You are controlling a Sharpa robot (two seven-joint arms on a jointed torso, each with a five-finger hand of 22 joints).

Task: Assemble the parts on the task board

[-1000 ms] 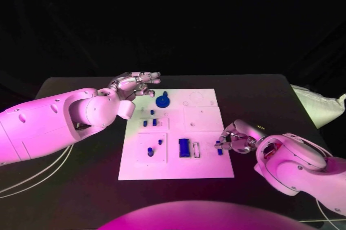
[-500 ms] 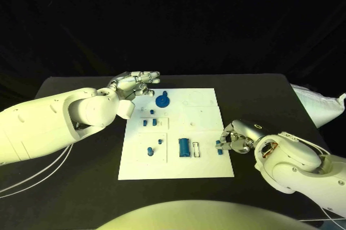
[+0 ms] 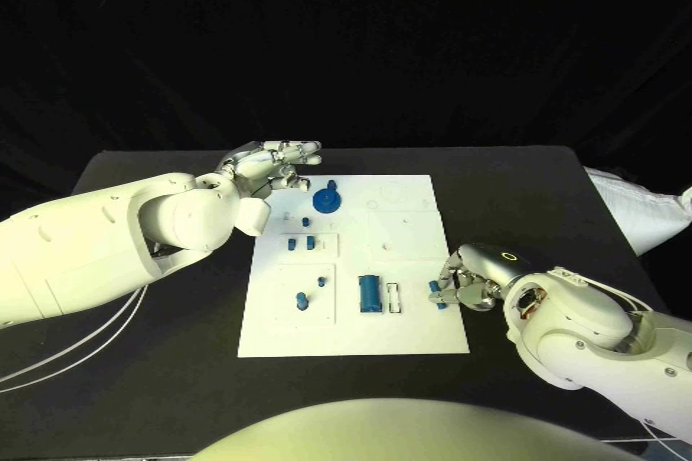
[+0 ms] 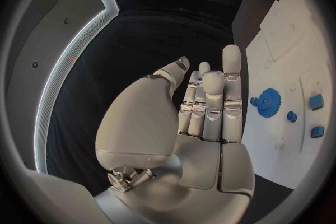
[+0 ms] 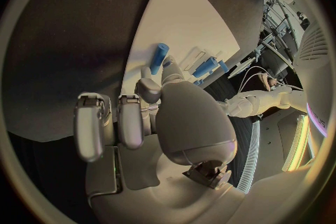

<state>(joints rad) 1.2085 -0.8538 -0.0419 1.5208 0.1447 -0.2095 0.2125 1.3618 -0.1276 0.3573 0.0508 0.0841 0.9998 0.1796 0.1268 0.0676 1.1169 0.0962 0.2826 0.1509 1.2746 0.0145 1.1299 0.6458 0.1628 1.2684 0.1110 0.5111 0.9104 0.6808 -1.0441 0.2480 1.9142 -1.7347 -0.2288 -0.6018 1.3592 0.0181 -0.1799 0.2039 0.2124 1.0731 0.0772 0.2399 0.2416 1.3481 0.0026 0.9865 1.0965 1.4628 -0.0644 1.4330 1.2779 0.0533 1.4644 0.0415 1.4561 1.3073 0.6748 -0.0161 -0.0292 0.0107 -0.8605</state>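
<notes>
The white task board (image 3: 411, 331) lies in the middle of the black table. On it are a blue gear (image 3: 327, 198), small blue pegs (image 3: 299, 245) and a blue block (image 3: 371, 294). My right hand (image 3: 464, 286) is at the board's right edge, fingers curled, thumb and a finger pinching the end of a short blue peg (image 3: 437, 293). That peg (image 5: 159, 57) sticks out from the fingertips, low over the board's edge. My left hand (image 3: 271, 163) hovers off the board's far left corner, fingers straight and holding nothing. The gear (image 4: 267, 102) lies close by its fingertips.
A white bag (image 3: 642, 213) lies at the table's right edge. Bare black table (image 3: 144, 361) surrounds the board on the left and front. My large left arm (image 3: 116, 241) covers the table left of the board.
My right hand has crept slightly left over the board's edge, with the blue peg at its fingertips. The left hand has stayed nearly still.
</notes>
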